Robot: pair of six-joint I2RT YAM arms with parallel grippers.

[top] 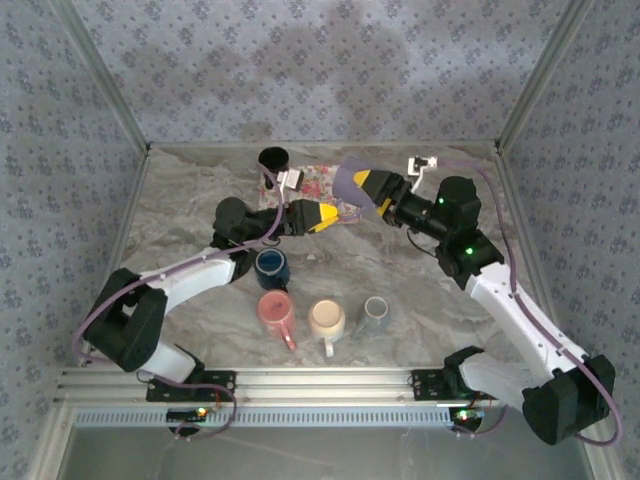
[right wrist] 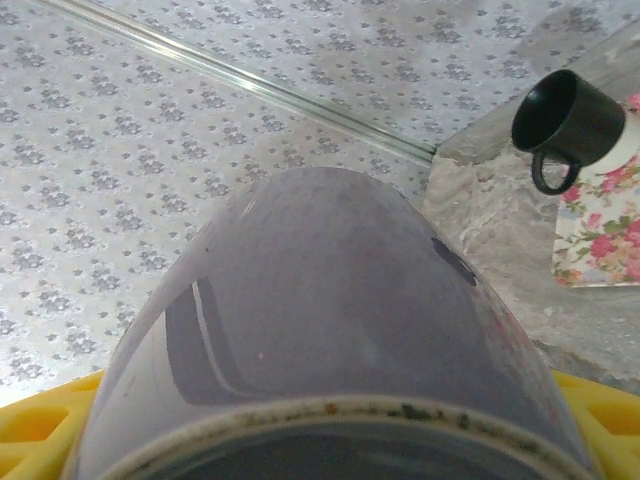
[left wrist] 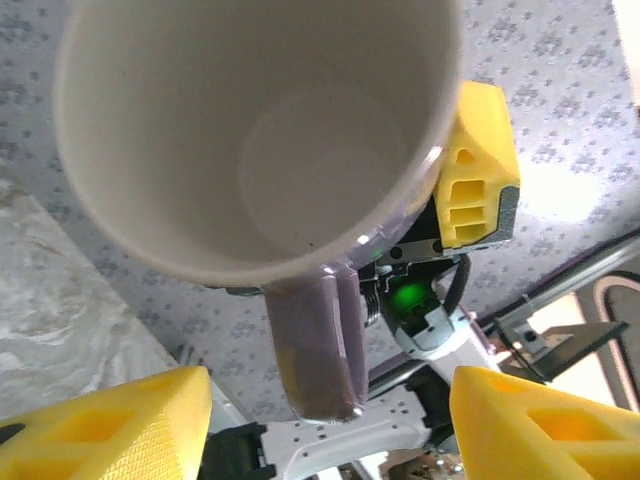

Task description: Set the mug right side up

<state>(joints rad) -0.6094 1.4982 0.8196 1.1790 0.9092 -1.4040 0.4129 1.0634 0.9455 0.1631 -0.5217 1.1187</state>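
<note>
Purple mug (top: 348,187) in air above far worktop (top: 420,270), lying on side, mouth toward my left gripper (top: 324,216); right gripper (top: 374,192) clenched across mug body near base; left gripper released, jaws spread, handle (left wrist: 315,340) between them, no contact that I can see; I judge step as mid-air handover for reorienting; next move calls for left jaws centred on handle or rim before closing; right lets go only after firm hold; then wrist roll until mouth up.
</note>
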